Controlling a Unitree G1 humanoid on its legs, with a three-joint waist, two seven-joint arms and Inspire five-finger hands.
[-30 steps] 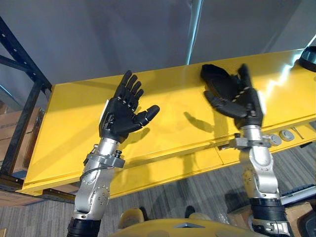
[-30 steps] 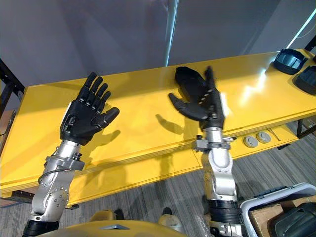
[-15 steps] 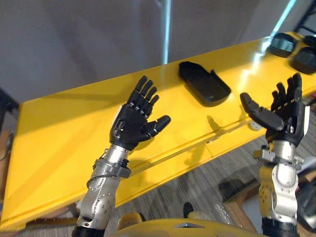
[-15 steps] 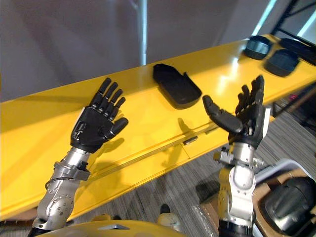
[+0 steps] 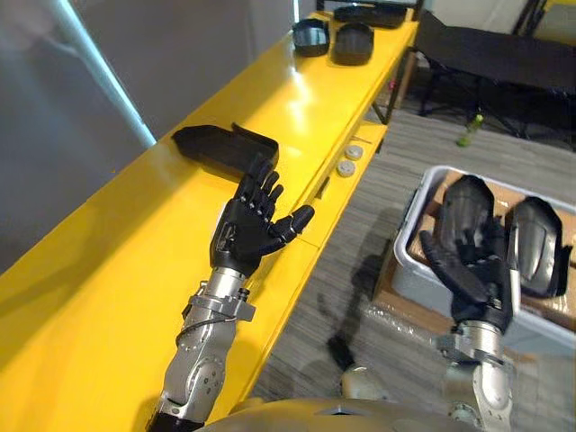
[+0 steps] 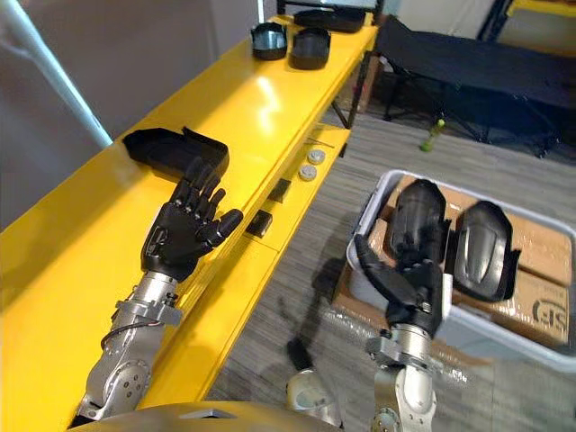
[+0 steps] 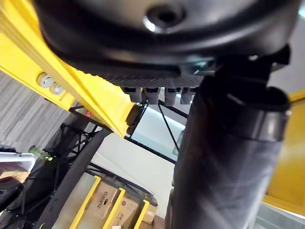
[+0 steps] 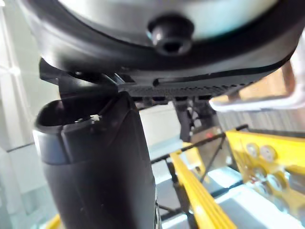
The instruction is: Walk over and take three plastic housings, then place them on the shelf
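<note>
– Was anything held?
– No, both were spread wide: left hand over the worktop near one plastic housing, right hand beside the worktop above two housings in a bin.

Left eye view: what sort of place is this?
Probably a workshop or warehouse area: a long yellow shelf holding black plastic housings, and beside it a grey bin of dark housings.

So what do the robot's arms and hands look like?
The left arm and right arm are shiny silver-grey metal in rounded, bolted sections. The left robot hand and right robot hand are black, shaped like a person's, with a thumb and fingers.
</note>
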